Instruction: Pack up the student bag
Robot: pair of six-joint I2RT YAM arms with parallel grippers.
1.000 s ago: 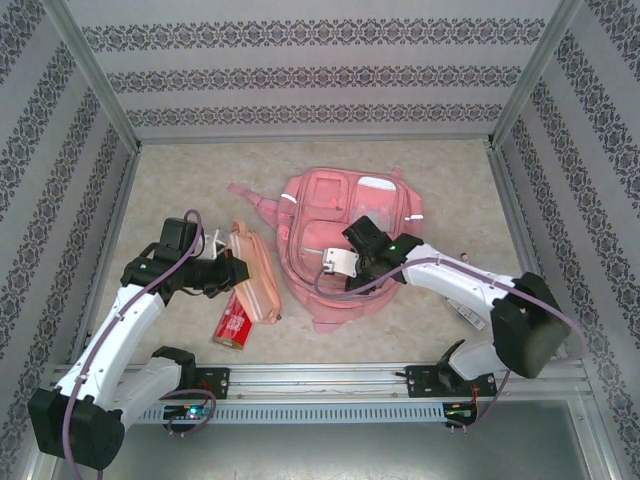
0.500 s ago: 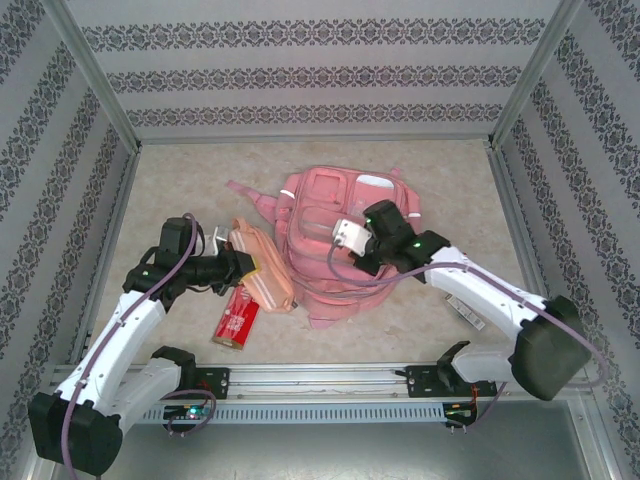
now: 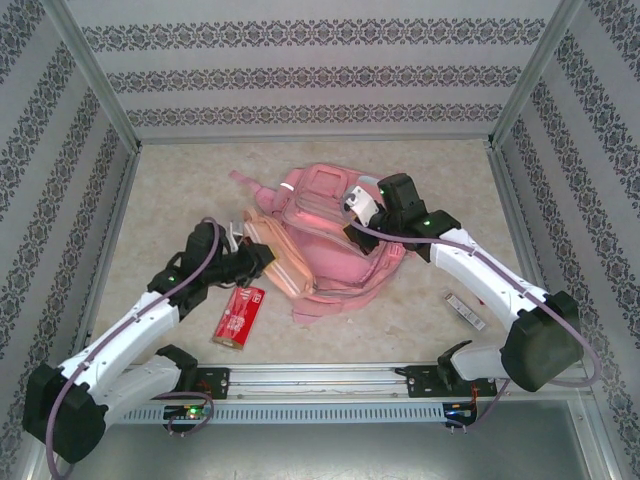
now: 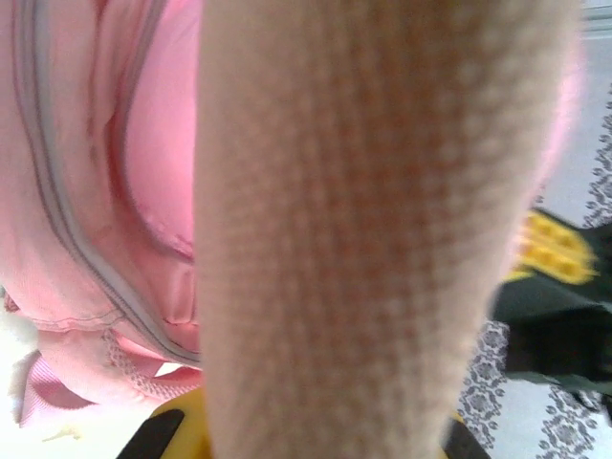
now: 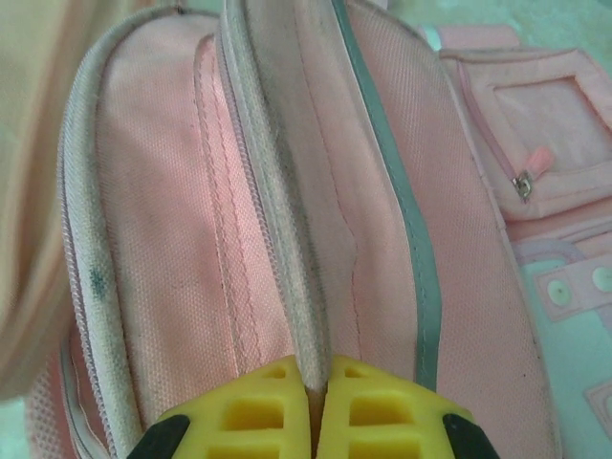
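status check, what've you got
Left gripper shut on peach pouch, against the student bag. Right gripper shut on its zip edge. Red packet lies apart, not blocking.

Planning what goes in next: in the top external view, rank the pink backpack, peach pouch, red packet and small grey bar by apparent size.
1. pink backpack, largest.
2. peach pouch; it may be raised nearer the camera, so its lead over the packet is unsure.
3. red packet.
4. small grey bar, clearly smallest.

matt cloth student bag (image 5: 229, 249), textured cloth pouch (image 4: 354, 239)
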